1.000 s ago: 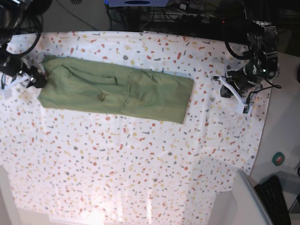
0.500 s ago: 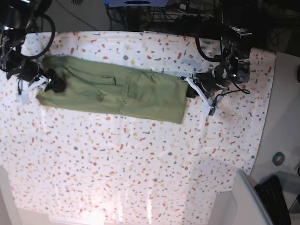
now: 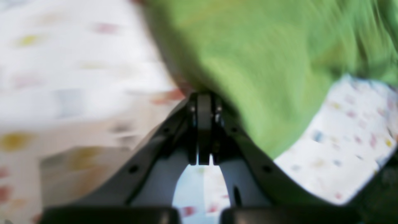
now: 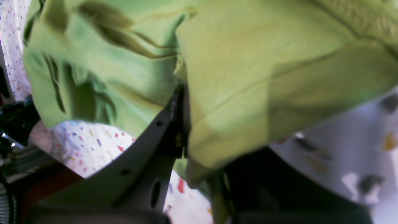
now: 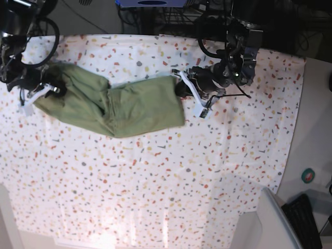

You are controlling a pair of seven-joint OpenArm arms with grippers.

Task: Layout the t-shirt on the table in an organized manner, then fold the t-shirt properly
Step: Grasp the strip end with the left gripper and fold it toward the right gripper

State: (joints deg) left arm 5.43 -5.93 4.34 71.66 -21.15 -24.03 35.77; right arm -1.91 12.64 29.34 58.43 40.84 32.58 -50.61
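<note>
The olive-green t-shirt (image 5: 129, 106) lies bunched in a slanted band across the far left of the speckled table (image 5: 155, 197). My left gripper (image 5: 179, 87) is shut and presses against the shirt's right end; in the left wrist view its closed jaws (image 3: 204, 99) meet right under the green cloth (image 3: 264, 62). At the shirt's left end sits my right gripper (image 5: 56, 91). The right wrist view shows it (image 4: 185, 124) shut on a fold of the t-shirt (image 4: 248, 77), with one finger hidden by fabric.
A plain grey-white surface (image 5: 311, 135) borders the table on the right, with a small teal disc (image 5: 308, 175) and a dark keyboard-like object (image 5: 306, 220). A pale box corner (image 5: 270, 218) rises at the front right. Cables and dark equipment (image 5: 155, 15) line the back edge.
The left gripper swept leftwards, shoving the shirt's right end inwards so the shirt is shorter and bunched. The right gripper moved onto the left end and closed on it.
</note>
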